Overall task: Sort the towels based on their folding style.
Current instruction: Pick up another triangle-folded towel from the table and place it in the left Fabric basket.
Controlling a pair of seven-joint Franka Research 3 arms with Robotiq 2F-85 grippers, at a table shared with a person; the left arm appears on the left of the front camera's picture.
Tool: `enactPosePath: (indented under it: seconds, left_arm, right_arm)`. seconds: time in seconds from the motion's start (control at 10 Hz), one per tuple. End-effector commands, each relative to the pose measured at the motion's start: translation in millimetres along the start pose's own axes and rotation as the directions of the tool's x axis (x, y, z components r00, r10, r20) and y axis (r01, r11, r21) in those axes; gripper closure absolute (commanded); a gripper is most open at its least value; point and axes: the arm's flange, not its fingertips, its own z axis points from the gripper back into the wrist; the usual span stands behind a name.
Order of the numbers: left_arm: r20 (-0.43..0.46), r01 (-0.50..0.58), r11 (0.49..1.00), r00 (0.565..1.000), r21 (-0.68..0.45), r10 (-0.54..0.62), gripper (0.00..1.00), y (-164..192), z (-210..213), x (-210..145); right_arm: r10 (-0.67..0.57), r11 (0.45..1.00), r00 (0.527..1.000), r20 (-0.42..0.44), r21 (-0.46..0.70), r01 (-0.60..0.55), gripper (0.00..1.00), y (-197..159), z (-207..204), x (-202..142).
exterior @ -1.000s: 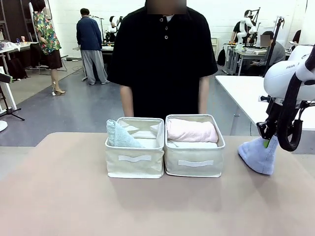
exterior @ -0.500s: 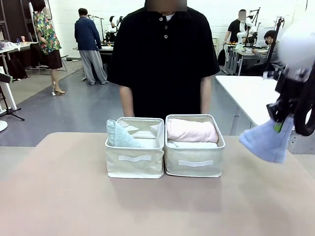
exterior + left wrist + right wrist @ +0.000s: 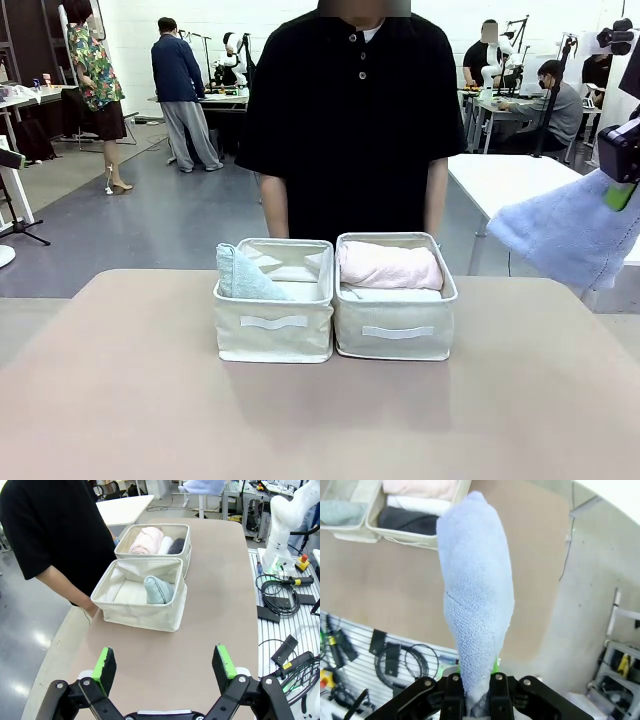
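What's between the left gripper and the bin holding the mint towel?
Nothing. In the left wrist view, bare tan table stretches from the open left gripper to the cream bin holding the mint towel.

Two bins sit touching side by side mid-surface (image 3: 120, 400), toward its far edge, and the person (image 3: 350, 120) stands right behind them. I see the left bin (image 3: 274, 340) with one cone-folded towel (image 3: 240, 275) against its left wall, and the right bin (image 3: 395, 335) with three rolled towels (image 3: 390, 266) in a row front to back. My right gripper (image 3: 474, 685) is clamped on a second cone-folded towel (image 3: 570, 235), up in the air right of the bins, well apart from them, near the surface's right end.
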Motion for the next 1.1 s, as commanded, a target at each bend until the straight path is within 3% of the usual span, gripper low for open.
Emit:
enactPosePath:
  seconds: [0.0, 0.4, 0.5, 0.7, 1.0]
  left_arm:
    - [0.021, 0.022, 1.0, 1.0, 0.003, -0.022, 0.0, 0.3, 1.1, -0.4]
    - [0.021, 0.022, 1.0, 1.0, 0.003, -0.022, 0.0, 0.3, 1.1, -0.4]
    - [0.021, 0.022, 1.0, 1.0, 0.003, -0.022, 0.0, 0.3, 1.1, -0.4]
    - [0.021, 0.022, 1.0, 1.0, 0.003, -0.022, 0.0, 0.3, 1.1, -0.4]
    - [0.021, 0.022, 1.0, 1.0, 0.003, -0.022, 0.0, 0.3, 1.1, -0.4]
  right_arm:
    - [0.013, 1.0, 1.0, 0.0, -0.001, -0.013, 1.0, 1.2, -8.4, 5.7]
    - [0.013, 1.0, 1.0, 0.0, -0.001, -0.013, 1.0, 1.2, -8.4, 5.7]
    - [0.006, 1.0, 1.0, -0.015, 0.003, -0.006, 0.84, 1.1, -6.7, 4.4]
    - [0.338, 0.941, 0.937, 0.087, -0.034, -0.336, 0.84, 82.2, 17.1, 50.3]
    - [0.552, 0.831, 0.825, 0.125, 0.002, -0.556, 0.84, 167.3, 22.1, 107.5]
